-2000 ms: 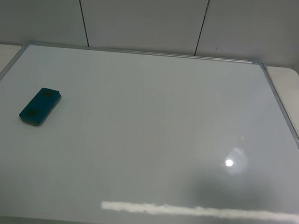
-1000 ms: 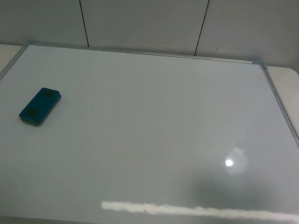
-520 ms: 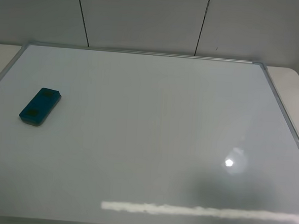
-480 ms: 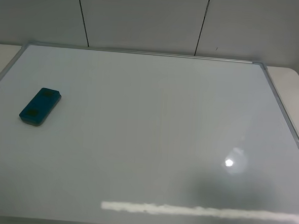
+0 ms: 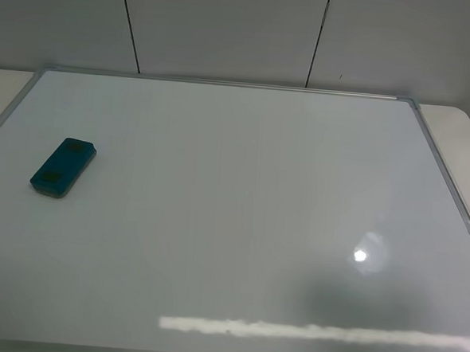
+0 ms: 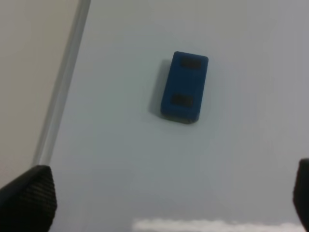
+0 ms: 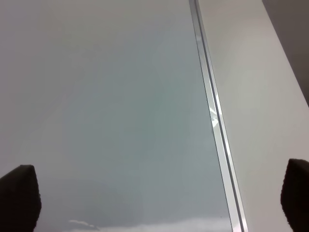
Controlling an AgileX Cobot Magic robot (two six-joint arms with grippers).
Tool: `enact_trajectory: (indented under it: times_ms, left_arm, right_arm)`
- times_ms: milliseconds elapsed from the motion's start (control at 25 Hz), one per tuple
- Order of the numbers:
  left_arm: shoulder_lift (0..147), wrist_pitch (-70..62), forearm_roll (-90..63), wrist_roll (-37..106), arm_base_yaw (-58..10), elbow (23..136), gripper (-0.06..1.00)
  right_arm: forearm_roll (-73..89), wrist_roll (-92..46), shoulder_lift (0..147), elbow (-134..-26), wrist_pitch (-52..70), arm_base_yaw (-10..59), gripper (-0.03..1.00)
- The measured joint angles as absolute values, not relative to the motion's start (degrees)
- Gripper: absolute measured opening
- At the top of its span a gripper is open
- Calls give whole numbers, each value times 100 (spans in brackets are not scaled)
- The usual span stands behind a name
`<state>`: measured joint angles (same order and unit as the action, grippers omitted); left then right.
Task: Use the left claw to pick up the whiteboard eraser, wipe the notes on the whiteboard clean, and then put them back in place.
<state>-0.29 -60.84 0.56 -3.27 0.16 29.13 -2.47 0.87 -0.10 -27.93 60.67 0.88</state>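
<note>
Whiteboard eraser (image 6: 185, 87) flat on whiteboard (image 6: 145, 169), apart from left claw (image 6: 164, 208); jaws wide, seemingly empty.

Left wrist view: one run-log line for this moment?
whiteboard eraser: flat on whiteboard, untouched | left claw: open, short of eraser | notes: none visible

White table (image 5: 461, 134), panelled wall (image 5: 228, 28)

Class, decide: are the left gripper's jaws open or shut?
Open. In the left wrist view its fingertips sit at opposite edges, holding nothing; the whiteboard eraser lies beyond them on the whiteboard.
</note>
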Motion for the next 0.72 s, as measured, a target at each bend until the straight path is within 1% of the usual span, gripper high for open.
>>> enact_trajectory:
  times_ms: [720]
  left_arm:
    - [-29,-6084,56,-327,16,2913,99]
  right_arm:
    - [-247,87,-10,-2793,6067,88,99]
